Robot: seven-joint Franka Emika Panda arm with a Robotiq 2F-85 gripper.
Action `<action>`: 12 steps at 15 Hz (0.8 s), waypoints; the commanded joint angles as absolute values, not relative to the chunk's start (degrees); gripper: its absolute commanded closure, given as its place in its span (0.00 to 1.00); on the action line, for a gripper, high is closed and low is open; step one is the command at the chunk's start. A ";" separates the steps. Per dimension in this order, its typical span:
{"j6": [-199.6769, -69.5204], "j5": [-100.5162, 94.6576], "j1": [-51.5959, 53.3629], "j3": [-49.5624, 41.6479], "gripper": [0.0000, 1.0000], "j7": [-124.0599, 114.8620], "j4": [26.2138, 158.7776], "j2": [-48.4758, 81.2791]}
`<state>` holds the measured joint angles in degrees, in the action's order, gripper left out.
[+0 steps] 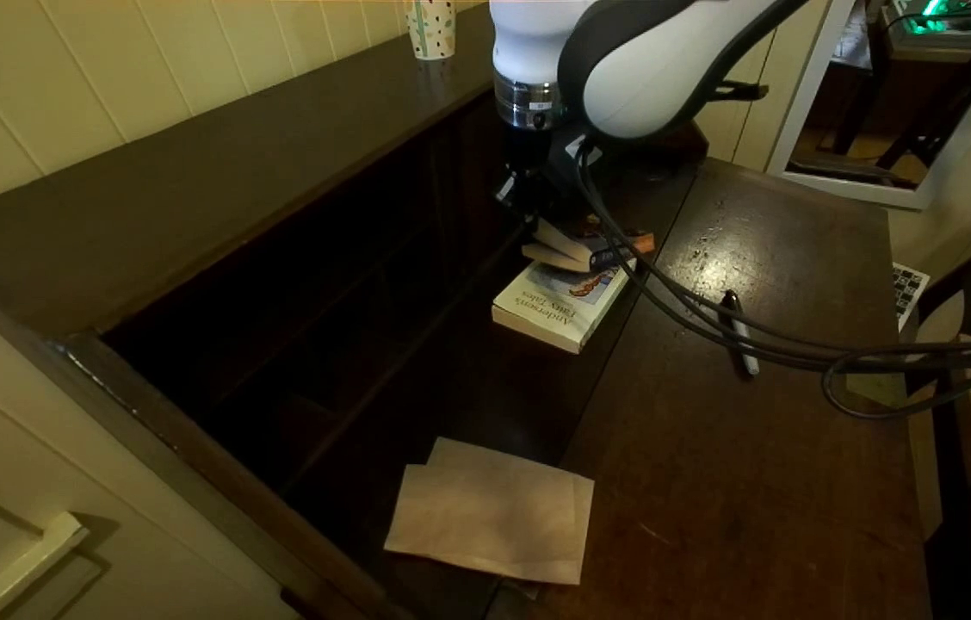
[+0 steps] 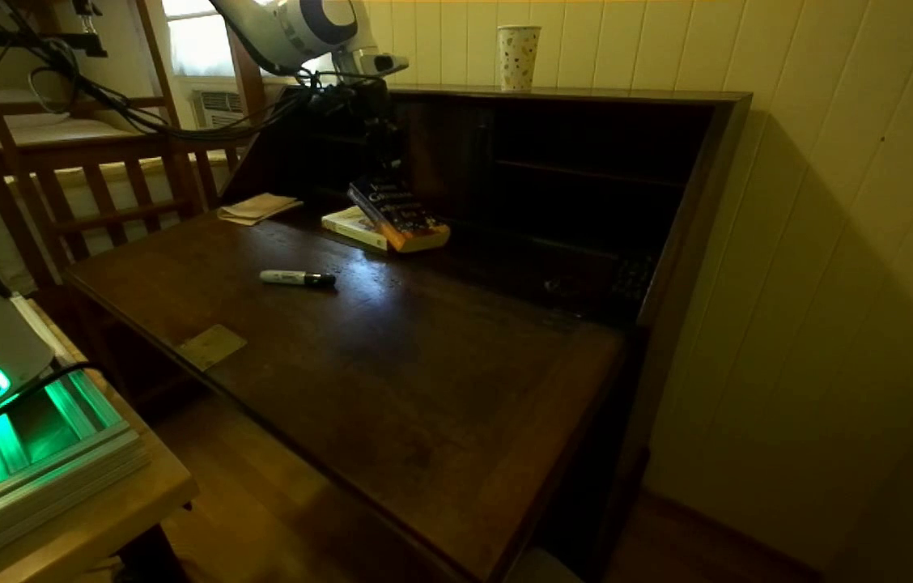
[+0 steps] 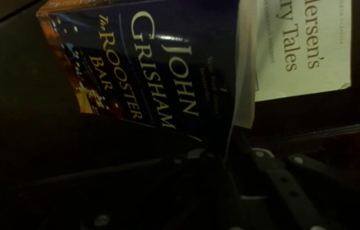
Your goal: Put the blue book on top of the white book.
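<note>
Seemingly, nearly closed fingers (image 3: 247, 156) pinch one corner of the blue book (image 3: 167, 70), slanted over the far end of the white book (image 1: 550, 303) in an exterior view, probably to settle it there.

One blue book (image 3: 154, 70), one white book (image 3: 303, 51): two by my count. One marker (image 2: 297, 278), one speckled cup (image 2: 518, 58). Beige sheets (image 1: 494, 517): at least two, overlap hides exact number. One desk (image 2: 424, 389), one robot arm (image 1: 649, 82), one gripper (image 3: 229, 145).

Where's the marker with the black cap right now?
In an exterior view, the marker lies on the brown desk, left of the picture's middle, roughly between the white book and the pale patch at the near edge.
</note>
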<state>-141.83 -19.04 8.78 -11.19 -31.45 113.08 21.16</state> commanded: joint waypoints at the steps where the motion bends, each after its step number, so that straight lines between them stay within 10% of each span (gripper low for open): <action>1: -145.81 -22.29 10.07 -11.39 0.96 -35.60 116.82 19.68; 12: -154.29 -23.41 13.02 -11.54 0.96 -38.94 122.94 18.77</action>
<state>-151.61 -21.52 11.98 -11.19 -36.54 119.94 20.73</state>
